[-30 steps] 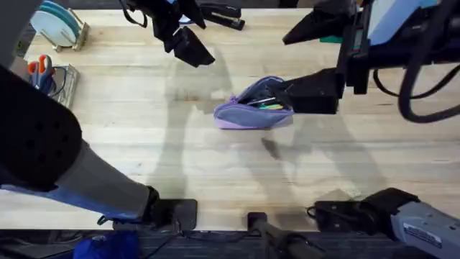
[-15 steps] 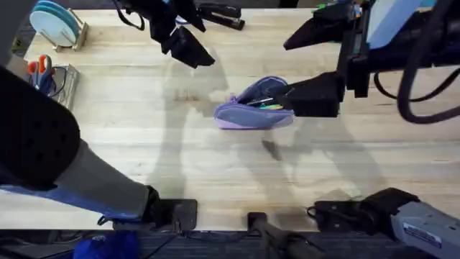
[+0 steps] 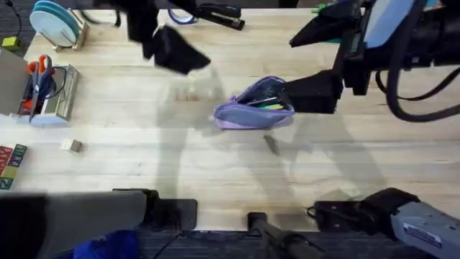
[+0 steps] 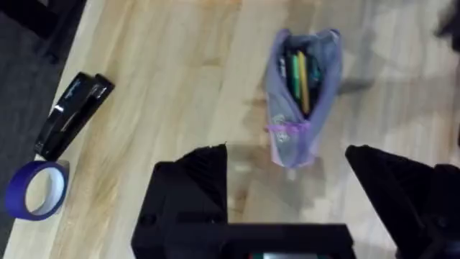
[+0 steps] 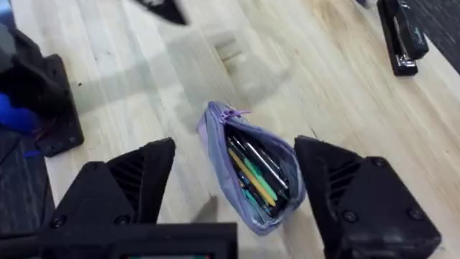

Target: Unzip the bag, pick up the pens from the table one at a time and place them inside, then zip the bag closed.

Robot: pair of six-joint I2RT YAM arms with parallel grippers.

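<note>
both grippers (left [image 4: 287, 205], right [image 5: 233, 191]) gape empty; the bag [image 3: 254, 108] lies unzipped, pens inside plainly visible

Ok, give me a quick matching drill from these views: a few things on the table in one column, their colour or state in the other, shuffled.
Things:
1. pouch
2. stapler
3. tape roll
4. scissors

Descriptions:
A. blue-purple ring lying flat
B. orange handles, standing in a holder
C. lavender, unzipped, pens inside
D. black, lying closed on the wood

Pairs: 1-C, 2-D, 3-A, 4-B
</note>
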